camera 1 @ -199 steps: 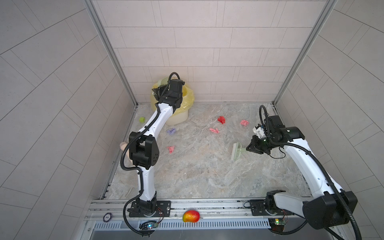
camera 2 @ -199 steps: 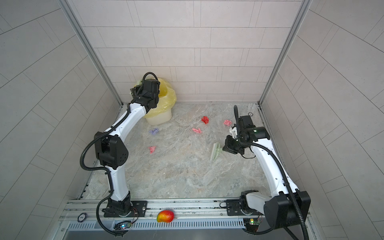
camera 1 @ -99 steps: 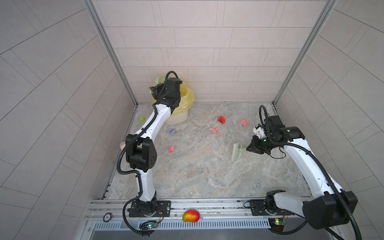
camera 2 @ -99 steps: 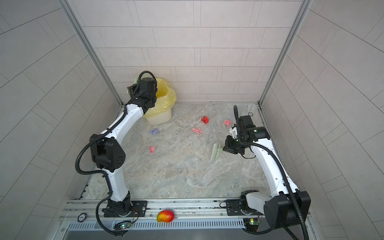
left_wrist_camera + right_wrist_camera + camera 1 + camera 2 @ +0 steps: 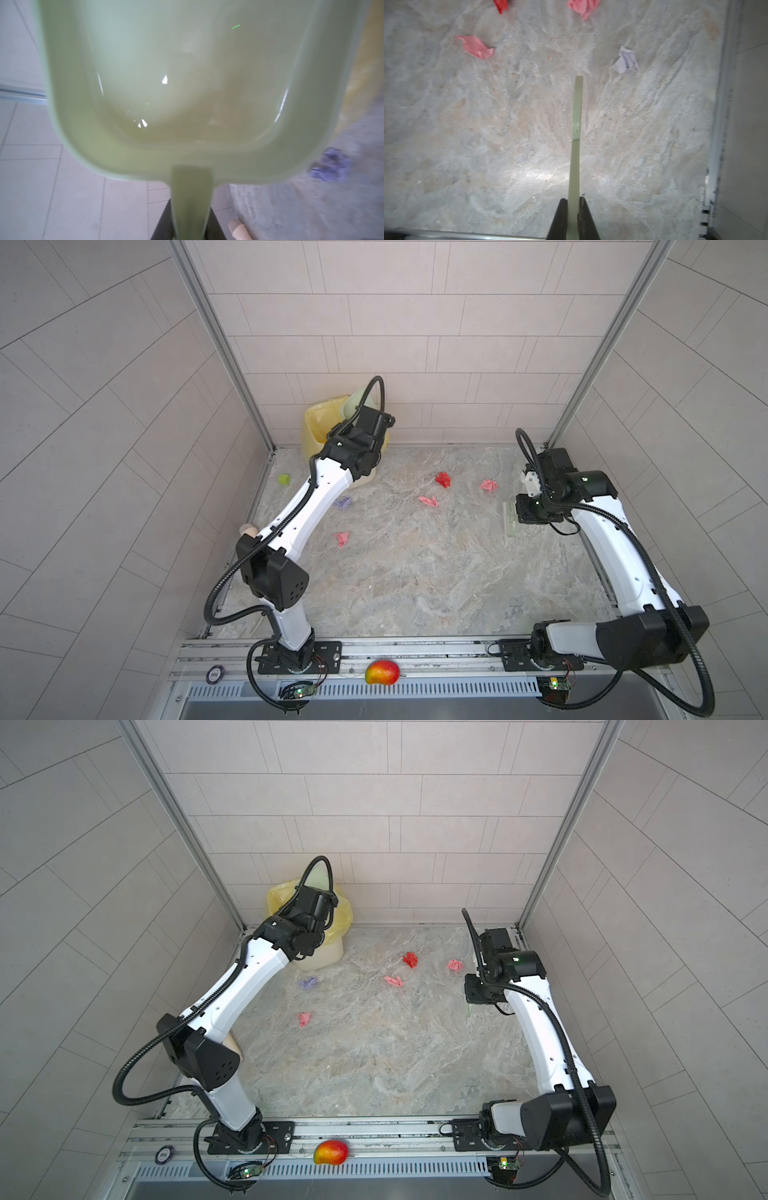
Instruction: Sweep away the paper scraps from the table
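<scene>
Left tool [image 5: 191,225] clamps dustpan [image 5: 187,83] handle, pan over yellow-lined bin [image 5: 322,429], upper left of centre in both top views. Right tool [image 5: 573,216] pinches brush [image 5: 577,116] handle. Best: lower pan flat beside paper scraps [image 5: 443,480]. Scraps: small crumpled wads, red, pink, lavender, scattered mid-frame on table [image 5: 415,580].

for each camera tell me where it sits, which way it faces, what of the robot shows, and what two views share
Top views: high above the front rail, looking down on the table; left arm and right arm show whole.
Left wrist: behind the left gripper, facing into the dustpan it grips; only jaw tips show.
Right wrist: behind the right gripper, shut on the brush, facing down at the table; jaw tips show.
Shared: left wrist and both top views show the purple scrap.
</scene>
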